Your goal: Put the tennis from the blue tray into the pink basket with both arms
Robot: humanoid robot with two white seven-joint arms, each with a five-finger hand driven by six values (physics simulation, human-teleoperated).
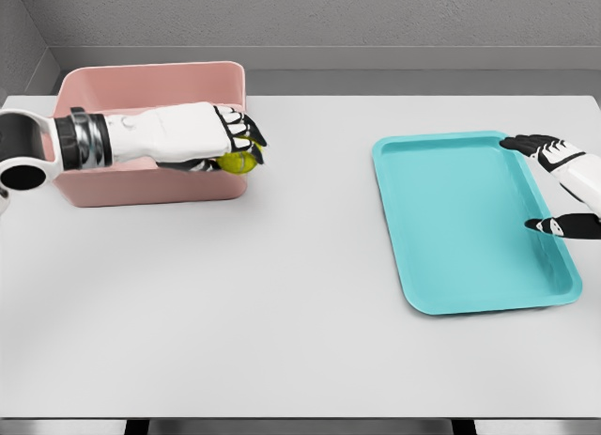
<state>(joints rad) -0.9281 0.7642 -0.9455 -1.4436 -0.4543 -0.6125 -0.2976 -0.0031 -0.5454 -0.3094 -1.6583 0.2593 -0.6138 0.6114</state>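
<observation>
The pink basket point(150, 186) stands at the table's back left. My left arm reaches across it from the left, and the left hand point(242, 144) hovers at the basket's right end, fingers curled on the yellow-green tennis ball point(238, 162). The ball shows just under the fingers, at the basket's right rim. Whether it lies inside or over the rim I cannot tell. The blue tray point(470, 224) lies at the right with nothing in it. My right hand point(549, 186) hangs over the tray's right edge, fingers spread, holding nothing.
The white table point(282, 294) spreads wide between basket and tray. A grey wall runs behind the table's far edge.
</observation>
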